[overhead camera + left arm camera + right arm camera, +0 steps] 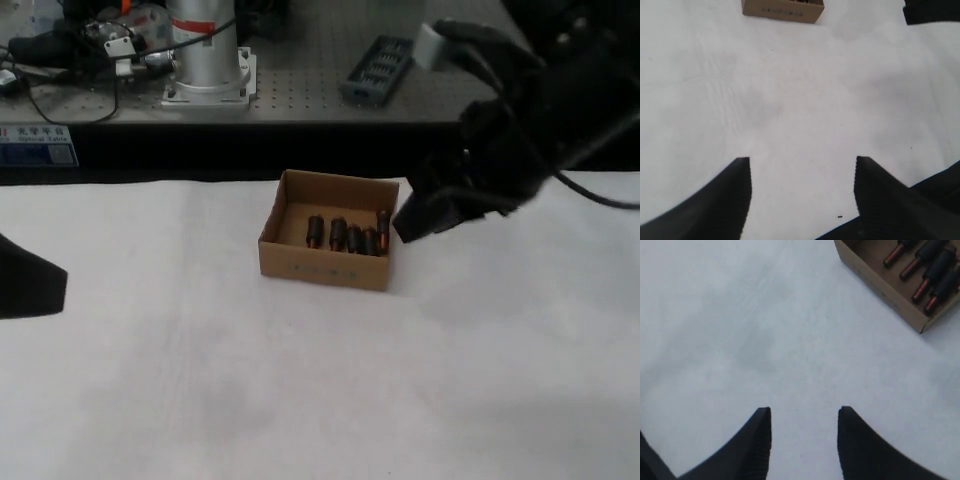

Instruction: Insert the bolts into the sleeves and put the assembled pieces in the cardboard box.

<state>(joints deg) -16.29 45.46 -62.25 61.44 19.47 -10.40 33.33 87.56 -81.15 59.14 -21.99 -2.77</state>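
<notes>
The cardboard box (330, 243) stands on the white cloth near the middle of the bench. Several assembled pieces (347, 236), black sleeves with coppery bolt ends, lie side by side inside it; the right wrist view shows them too (927, 262). My right gripper (425, 222) hangs just to the right of the box, above the cloth, and its fingers (756, 440) stand open with nothing between them. My left gripper (802, 192) is open and empty over bare cloth, with the box (783, 9) far ahead of it. The left arm (30, 280) sits at the bench's left edge.
Behind the white cloth (320, 380) runs a perforated metal table with a silver column base (208, 60), cables (70, 50) and a dark slotted tray (378, 68). The cloth is bare in front of and on both sides of the box.
</notes>
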